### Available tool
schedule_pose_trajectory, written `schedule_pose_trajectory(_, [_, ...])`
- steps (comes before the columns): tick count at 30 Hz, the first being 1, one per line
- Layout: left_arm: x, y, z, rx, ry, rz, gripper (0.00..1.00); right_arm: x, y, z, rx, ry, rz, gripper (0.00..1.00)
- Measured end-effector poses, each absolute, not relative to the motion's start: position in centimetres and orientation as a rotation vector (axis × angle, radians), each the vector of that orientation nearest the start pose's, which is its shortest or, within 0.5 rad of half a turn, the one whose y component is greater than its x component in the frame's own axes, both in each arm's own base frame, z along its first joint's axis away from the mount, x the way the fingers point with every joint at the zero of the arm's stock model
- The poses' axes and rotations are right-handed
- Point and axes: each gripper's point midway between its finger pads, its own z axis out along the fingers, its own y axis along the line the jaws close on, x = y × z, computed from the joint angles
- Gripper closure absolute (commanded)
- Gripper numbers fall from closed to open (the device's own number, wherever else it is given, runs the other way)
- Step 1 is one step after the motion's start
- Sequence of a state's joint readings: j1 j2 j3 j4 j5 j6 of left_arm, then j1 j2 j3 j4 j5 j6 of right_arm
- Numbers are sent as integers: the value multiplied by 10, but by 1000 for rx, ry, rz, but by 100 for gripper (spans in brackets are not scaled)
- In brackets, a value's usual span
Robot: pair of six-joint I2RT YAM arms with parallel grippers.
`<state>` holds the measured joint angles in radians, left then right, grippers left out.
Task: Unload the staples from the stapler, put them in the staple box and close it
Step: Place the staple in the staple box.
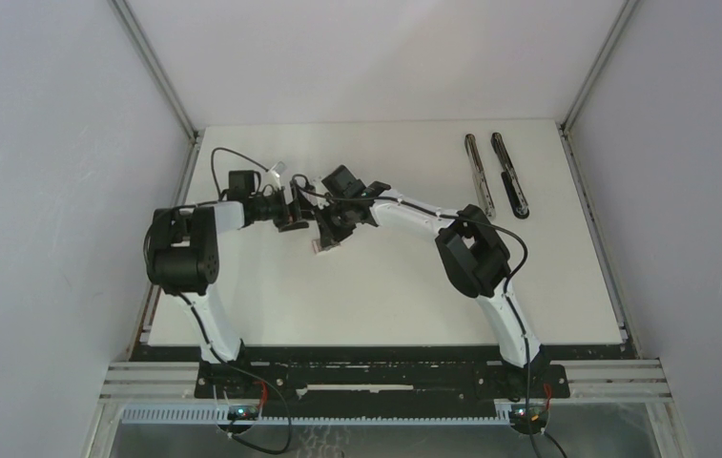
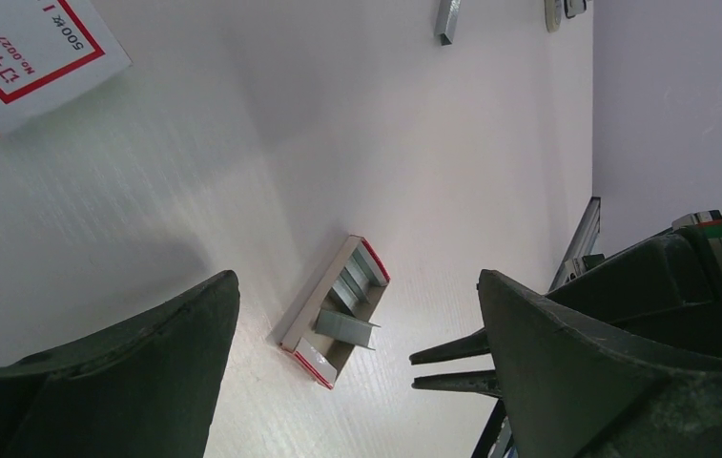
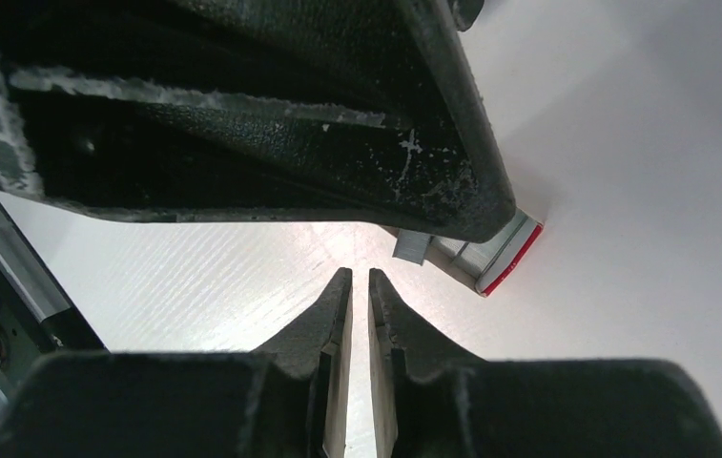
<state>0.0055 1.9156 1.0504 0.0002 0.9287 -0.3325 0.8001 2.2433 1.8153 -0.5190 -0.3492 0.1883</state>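
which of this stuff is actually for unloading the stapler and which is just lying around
For the job:
- staples, in the small open tray
- silvery stapler piece and black stapler piece, side by side at the far right

Just lying about:
- printed box sleeve

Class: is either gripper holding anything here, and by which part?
Nothing is held. The left gripper stands wide open; the right gripper is almost closed, its slit empty.
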Motion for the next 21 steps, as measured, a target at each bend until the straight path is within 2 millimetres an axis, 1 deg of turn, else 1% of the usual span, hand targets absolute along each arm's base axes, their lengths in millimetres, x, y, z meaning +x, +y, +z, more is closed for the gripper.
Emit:
schedule_pose_trajectory(9, [394, -154, 62, 26, 2336, -1300, 0, 329, 427, 54, -919, 2482, 797, 90])
schedule_pose_trajectory(17, [391, -157, 61, 19, 2337, -1335, 1, 327, 416, 42, -887, 2535, 819, 89])
schedule_pose_trajectory(21, [389, -158, 60, 18, 2346, -1339, 1, 328, 416, 41, -875, 2541, 830, 89])
